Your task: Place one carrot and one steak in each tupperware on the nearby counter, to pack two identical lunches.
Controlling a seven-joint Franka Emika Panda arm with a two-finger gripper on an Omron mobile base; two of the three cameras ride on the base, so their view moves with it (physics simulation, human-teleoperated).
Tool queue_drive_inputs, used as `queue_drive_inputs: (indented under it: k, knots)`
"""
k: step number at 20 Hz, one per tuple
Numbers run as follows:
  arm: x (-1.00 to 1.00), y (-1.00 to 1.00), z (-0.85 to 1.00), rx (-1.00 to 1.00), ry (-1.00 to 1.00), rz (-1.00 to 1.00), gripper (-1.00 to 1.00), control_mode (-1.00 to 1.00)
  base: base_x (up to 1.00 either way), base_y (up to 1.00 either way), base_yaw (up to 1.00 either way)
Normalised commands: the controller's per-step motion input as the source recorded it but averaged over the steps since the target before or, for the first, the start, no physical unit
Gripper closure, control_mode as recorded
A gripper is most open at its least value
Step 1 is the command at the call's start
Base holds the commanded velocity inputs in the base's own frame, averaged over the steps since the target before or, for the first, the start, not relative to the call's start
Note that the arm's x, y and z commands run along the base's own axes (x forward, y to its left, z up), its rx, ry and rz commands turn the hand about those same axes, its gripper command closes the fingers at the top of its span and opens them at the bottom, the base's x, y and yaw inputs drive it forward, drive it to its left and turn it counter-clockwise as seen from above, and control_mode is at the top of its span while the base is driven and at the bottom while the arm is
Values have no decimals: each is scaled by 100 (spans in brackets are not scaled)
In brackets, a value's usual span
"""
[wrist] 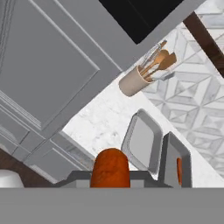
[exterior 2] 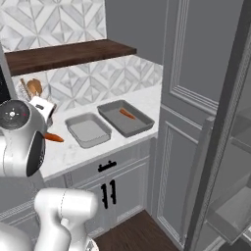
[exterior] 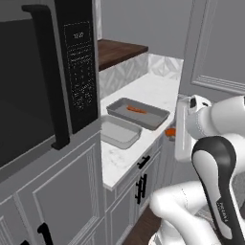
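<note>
Left base view: one carrot (exterior: 137, 110) lies in the far tupperware (exterior: 155, 120); the near tupperware (exterior: 106, 139) is bare, awaiting its share.

Right base view: the gripper (exterior 2: 49, 131) holds a second carrot (exterior 2: 54, 138) off the desk (exterior 2: 63, 151).

Hand view: jaws pinched narrow on that carrot (wrist: 110, 168), evidently for carrying.

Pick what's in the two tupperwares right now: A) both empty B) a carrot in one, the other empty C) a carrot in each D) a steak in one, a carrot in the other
B: the far tupperware holds one carrot, while the near tupperware shows only bare grey floor; the gripper is shut on a second carrot, not yet over either.
</note>
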Motion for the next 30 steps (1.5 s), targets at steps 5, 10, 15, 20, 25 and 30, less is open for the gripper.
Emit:
queue_drive_inputs:
  k: [5, 10, 15, 20, 25, 30]
  knots:
    - [11, 0, -7, 0, 0, -1, 100, -100, 61, 5, 0]
    - [84, 0, -64, 13, 1, -16, 100, -100, 0, 0, 0]
    - [100, 6, -60, 19, 5, -18, 100, -100, 0, 0, 0]
    - [100, 20, -36, 14, 6, -9, 100, -100, 0, 0, 0]
    - [98, 3, -22, 20, 34, 0, 100, -100, 0, 0, 0]
    - [100, 16, -25, 2, 45, 0, 100, -100, 0, 0, 0]
